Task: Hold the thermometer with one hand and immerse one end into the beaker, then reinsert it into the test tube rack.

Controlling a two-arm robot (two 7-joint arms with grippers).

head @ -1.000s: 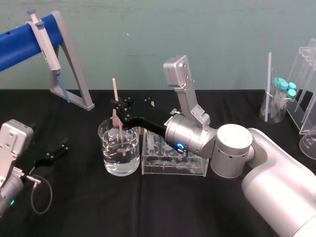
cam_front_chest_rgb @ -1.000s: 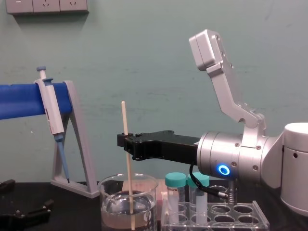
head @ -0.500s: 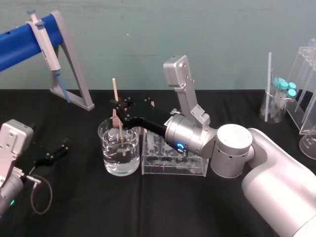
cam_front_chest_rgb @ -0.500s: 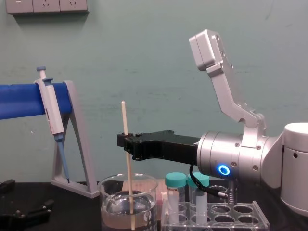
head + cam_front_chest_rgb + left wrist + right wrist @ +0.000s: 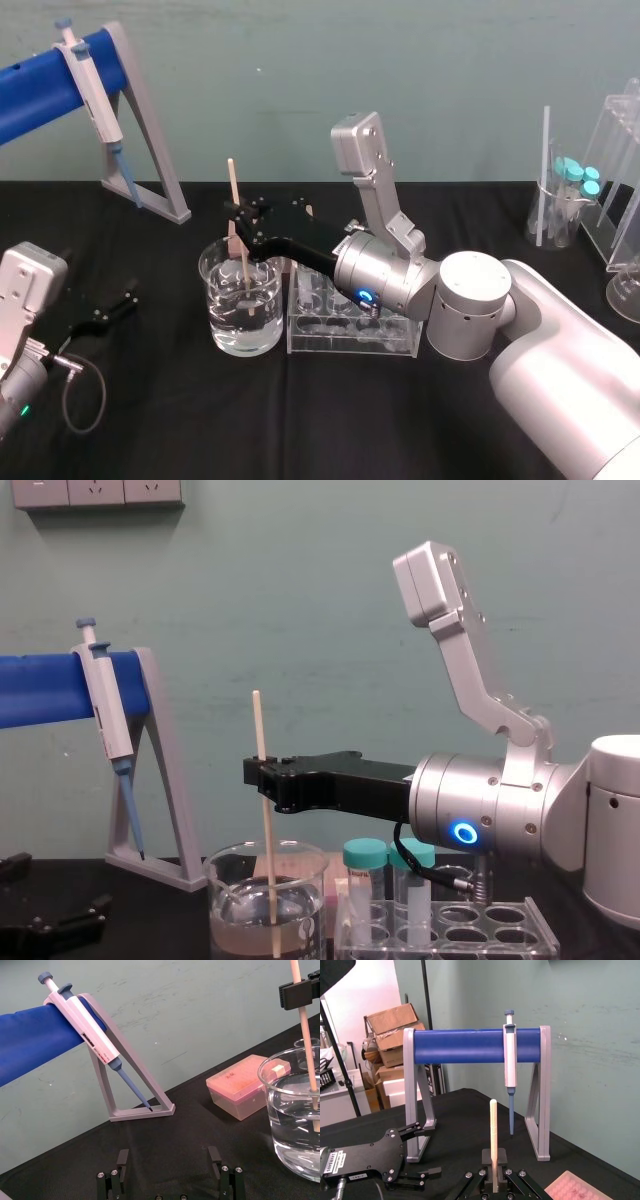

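Observation:
The thermometer (image 5: 236,225) is a thin cream rod standing nearly upright. Its lower end is in the water of the large clear beaker (image 5: 212,300), as the chest view also shows for the thermometer (image 5: 264,820) and the beaker (image 5: 225,900). My right gripper (image 5: 240,215) reaches in from the right above the beaker's rim and is shut on the rod at mid height. The clear test tube rack (image 5: 350,340) stands just right of the beaker. My left gripper (image 5: 168,1152) rests open and empty near the table's left side, well away from the beaker.
A grey A-frame stand (image 5: 150,170) with a blue bar carries a pipette (image 5: 95,100) at the back left. A pink box (image 5: 240,1085) lies behind the beaker. Teal-capped tubes (image 5: 365,890) stand in the rack. More glassware (image 5: 570,205) stands at the far right.

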